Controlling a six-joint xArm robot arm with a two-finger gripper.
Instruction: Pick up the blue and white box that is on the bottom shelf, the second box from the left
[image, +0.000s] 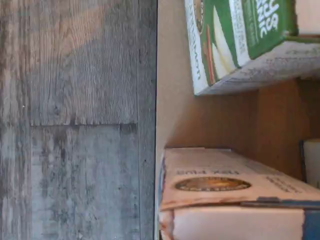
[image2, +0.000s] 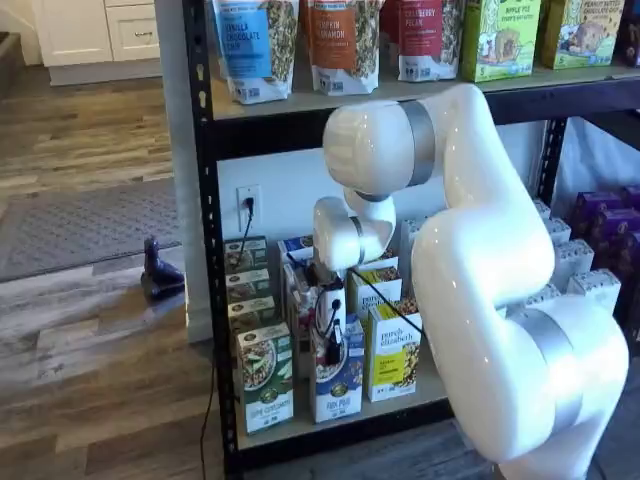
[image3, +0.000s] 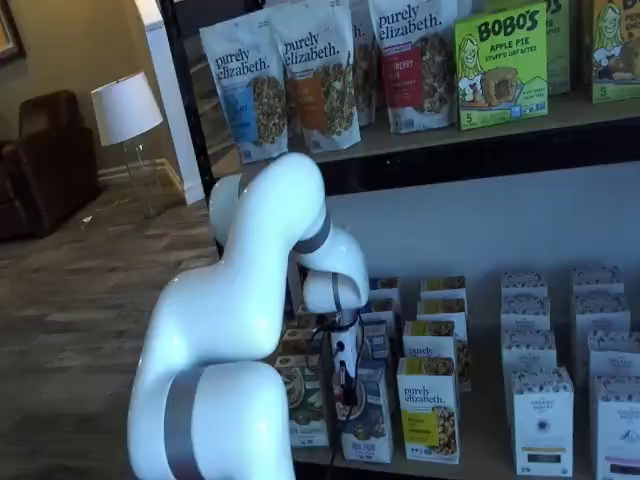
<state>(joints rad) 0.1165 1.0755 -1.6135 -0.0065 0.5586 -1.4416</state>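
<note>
The end effector (image2: 333, 340) hangs down over the top of the blue and white box (image2: 337, 385), its black fingers dropped to either side of the carton's upper edge. Whether they are already pinching the carton or only bracketing it, I cannot tell; the fingers show side-on in both shelf views, with the cable running down beside them. The box stands upright at the front of the bottom shelf (image2: 400, 408), with the green-and-white carton (image2: 265, 390) just beside it on one side and the yellow-and-white carton (image2: 392, 350) just beside it on the other. More cartons line up behind each of them.

In the wrist view the box's pale top flap (image: 220, 182) lies close under the camera, the green-and-white carton (image: 240, 40) is near it with bare tan board between, and the grey plank floor (image: 75, 120) shows beyond the shelf's front rail.

The main risk I judge is a shallow grip. The fingers appear to sit only on the top of a tall, slim carton, so it could pivot or slip out on the lift. A finger could also catch the folded top flap instead of a flat side. With neighbours this tight, a tilted lift could drag or topple either one off the shelf front.
</note>
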